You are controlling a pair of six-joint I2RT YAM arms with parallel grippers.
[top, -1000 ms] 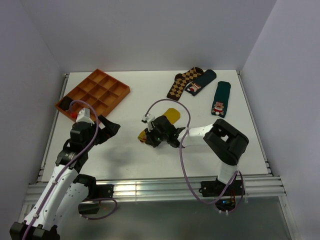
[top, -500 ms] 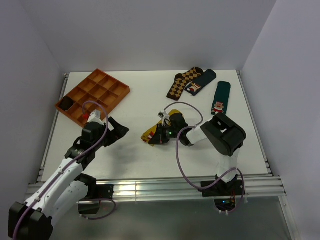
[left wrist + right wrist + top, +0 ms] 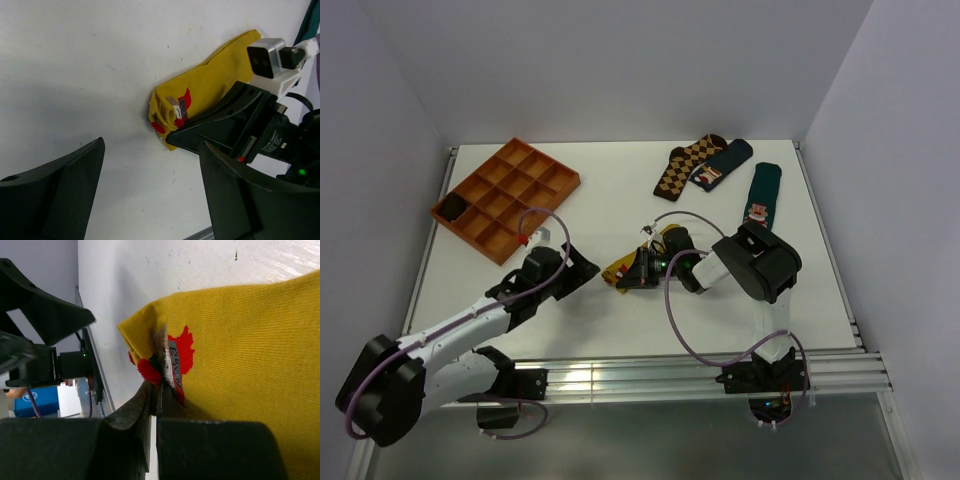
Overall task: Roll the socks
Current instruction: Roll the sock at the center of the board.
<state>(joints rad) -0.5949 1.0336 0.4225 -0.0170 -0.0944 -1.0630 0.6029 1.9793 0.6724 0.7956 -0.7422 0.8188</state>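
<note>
Now the right end effector pinches the ribbed mustard-yellow sock tight at its red figure, cuff cut off from view. The left end effector hangs spread wide over the white tabletop.

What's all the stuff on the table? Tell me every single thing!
yellow sock: one, mustard yellow with a red-and-white figure, middle of the table
checked sock: one, brown and tan, far side
dark socks: two, dark green with a small figure; one beside the checked sock, one nearer the right edge
tray: one, orange, many compartments, far left
dark thing: one, black, in the tray's left corner compartment; too small to tell what
table: one, white
left gripper: one, black, open, just left of the yellow sock
right gripper: one, black, shut on the yellow sock's toe
</note>
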